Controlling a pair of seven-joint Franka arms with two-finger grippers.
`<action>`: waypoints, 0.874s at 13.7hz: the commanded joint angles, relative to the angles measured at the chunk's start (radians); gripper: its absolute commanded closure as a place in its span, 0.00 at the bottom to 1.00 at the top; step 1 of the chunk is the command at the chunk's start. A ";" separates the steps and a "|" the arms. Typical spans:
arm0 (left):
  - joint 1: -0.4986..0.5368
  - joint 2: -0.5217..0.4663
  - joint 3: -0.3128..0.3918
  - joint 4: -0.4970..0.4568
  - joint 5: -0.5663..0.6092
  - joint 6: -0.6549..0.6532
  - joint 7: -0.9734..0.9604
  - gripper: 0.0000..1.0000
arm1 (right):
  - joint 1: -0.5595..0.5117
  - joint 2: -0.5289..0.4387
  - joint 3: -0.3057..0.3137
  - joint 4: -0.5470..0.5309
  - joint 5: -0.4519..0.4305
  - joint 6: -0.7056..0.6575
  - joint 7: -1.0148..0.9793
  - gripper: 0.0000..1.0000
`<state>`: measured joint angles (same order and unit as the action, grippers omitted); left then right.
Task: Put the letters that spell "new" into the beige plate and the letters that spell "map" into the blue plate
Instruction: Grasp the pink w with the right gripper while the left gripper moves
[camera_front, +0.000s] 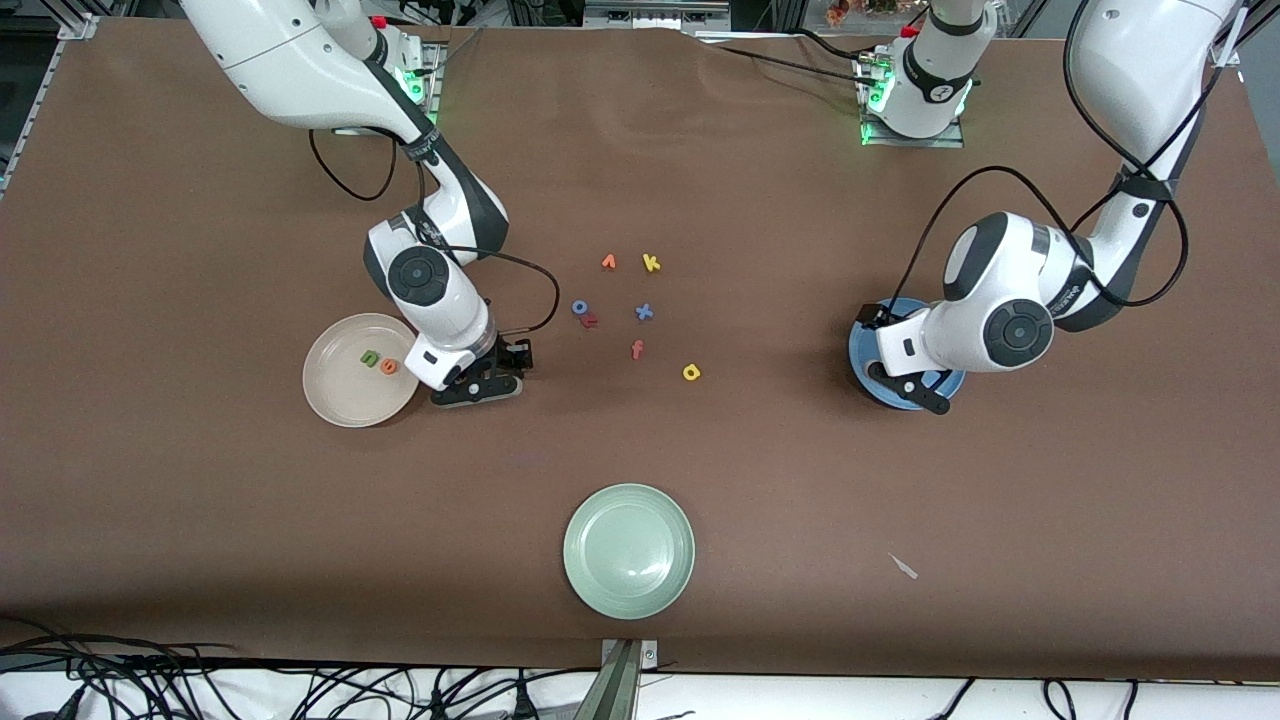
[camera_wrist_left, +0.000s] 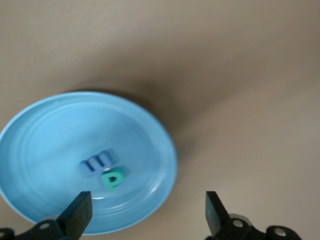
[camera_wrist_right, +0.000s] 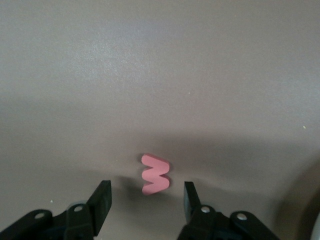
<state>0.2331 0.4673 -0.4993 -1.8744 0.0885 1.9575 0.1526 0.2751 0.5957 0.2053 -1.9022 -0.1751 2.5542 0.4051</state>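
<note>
Right wrist view shows the right gripper (camera_wrist_right: 145, 200) with its two black fingers (camera_wrist_right: 102, 197) parted, and the small pinkish-red foam letter w (camera_wrist_right: 155, 174) lying flat on the brown surface (camera_wrist_right: 160, 75) between the tips; nothing is grasped. In the front view this gripper (camera_front: 480, 385) is low, just beside the round cream-beige plate (camera_front: 330, 400), which already holds the green foam letter n (camera_front: 371, 356) and the orange foam letter e (camera_front: 389, 366).

The left gripper (camera_wrist_left: 147, 212) hangs over the round mid-blue plate (camera_wrist_left: 50, 125) with its fingers spread wide and empty. In that plate lie the blue foam letter m (camera_wrist_left: 95, 162) and the teal-green foam letter p (camera_wrist_left: 113, 179), touching each other. The yellow foam letter a (camera_front: 691, 372) is on the surface, between the two plates.

I judge that the w is very light, soft and thin. The fingers should pinch it gently across its two outer edges, close to the surface. A hard squeeze may bend it or make it jump out.
</note>
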 joint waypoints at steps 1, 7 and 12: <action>-0.061 0.005 0.002 0.032 -0.097 0.018 -0.092 0.00 | 0.009 0.051 0.000 0.031 -0.014 0.046 0.000 0.33; -0.210 0.062 0.002 0.090 -0.124 0.124 -0.606 0.00 | 0.009 0.058 -0.006 0.031 -0.056 0.054 -0.002 0.47; -0.334 0.177 0.024 0.231 -0.080 0.156 -0.749 0.00 | 0.006 0.056 -0.007 0.031 -0.063 0.052 -0.003 0.83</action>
<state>-0.0284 0.5854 -0.4985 -1.7276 -0.0080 2.1191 -0.5711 0.2803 0.6394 0.1991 -1.8892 -0.2218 2.6045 0.4048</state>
